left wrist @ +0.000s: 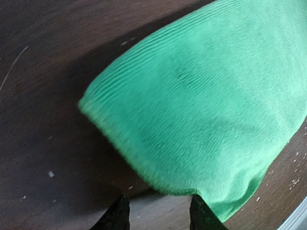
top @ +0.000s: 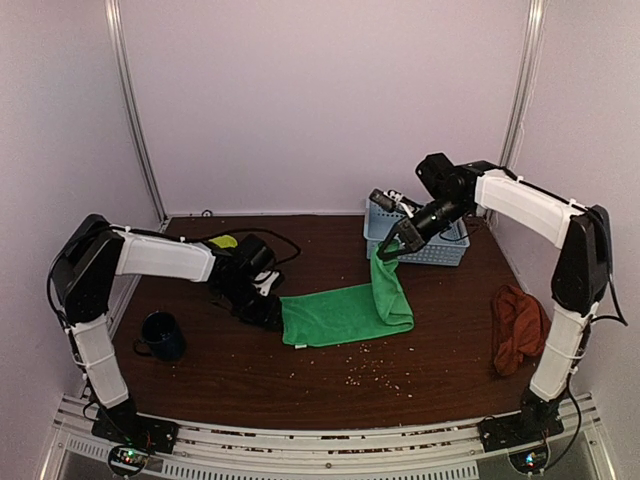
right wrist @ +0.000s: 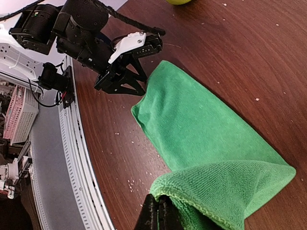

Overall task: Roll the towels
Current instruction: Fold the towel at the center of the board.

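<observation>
The green towel (top: 340, 315) lies in the middle of the bench (top: 200, 390), mostly flat, with its right end pulled up off the wood. The right tool (top: 388, 252) is pinched tight on that raised end; its wrist view shows the hem bunched between the closed fingertips (right wrist: 152, 214) and the cloth draping back over the flat part. The left tool (left wrist: 160, 218) sits low at the towel's left edge with its jaws about half apart. Bare wood shows between the tips and nothing is clamped, though the right-hand tip looks to be touching the hem.

The rust-red towel (top: 518, 325) lies crumpled at the right side of the bench, near the right arm's base and well apart from the green one. A light-blue basket (top: 440, 252) stands at the back, behind the raised end.

This looks like the start of rolling the green towel, with the rust-red one not yet begun. The next move likely calls for carrying the raised end over and down towards the left while the left tool pins the far edge, so that the cloth folds over instead of sliding
</observation>
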Robot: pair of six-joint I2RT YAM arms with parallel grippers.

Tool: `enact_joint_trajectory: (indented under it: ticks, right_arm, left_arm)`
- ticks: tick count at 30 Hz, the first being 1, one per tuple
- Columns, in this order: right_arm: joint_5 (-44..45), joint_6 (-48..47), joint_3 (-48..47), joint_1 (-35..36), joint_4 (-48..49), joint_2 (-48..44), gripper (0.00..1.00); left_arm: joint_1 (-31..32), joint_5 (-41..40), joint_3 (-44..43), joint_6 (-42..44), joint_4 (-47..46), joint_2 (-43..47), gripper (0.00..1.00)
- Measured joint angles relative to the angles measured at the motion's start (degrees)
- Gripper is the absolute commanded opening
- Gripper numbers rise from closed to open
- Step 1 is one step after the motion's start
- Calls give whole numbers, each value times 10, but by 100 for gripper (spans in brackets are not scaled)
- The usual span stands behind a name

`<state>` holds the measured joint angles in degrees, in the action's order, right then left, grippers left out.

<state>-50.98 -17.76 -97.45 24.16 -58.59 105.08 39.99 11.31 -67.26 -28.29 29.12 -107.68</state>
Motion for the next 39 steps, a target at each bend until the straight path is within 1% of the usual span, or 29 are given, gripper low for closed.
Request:
enact_joint_trajectory:
  ticks: [3, 7, 12, 16, 27, 35, 36, 37, 39]
  right_arm:
    - [3, 26, -26, 39, 24, 38, 0]
    - [11, 60, -56, 88, 65, 102, 0]
    - [19, 91, -114, 139, 87, 202, 0]
    - [18, 117, -150, 163, 99, 250, 0]
    - [17, 175, -207, 190, 142, 278, 0]
    - [18, 200, -254, 202, 164, 357, 0]
    - [18, 201, -254, 205, 164, 363, 7]
    - [18, 203, -254, 207, 164, 369, 20]
    - [21, 208, -254, 212, 163, 376, 33]
  left_arm:
    - [-20, -7, 32, -2, 12, 33, 46]
    - [-41, -14, 50, -3, 19, 56, 46]
    - [-43, -17, 62, -8, 21, 59, 46]
    - [-43, -23, 70, -9, 20, 64, 46]
    - [-44, -22, 85, -10, 7, 68, 46]
    - [-44, -23, 97, -11, -1, 77, 46]
    - [-45, -23, 101, -12, -2, 80, 46]
    - [-45, -23, 103, -12, -2, 82, 46]
    - [-47, -24, 108, -14, -2, 86, 46]
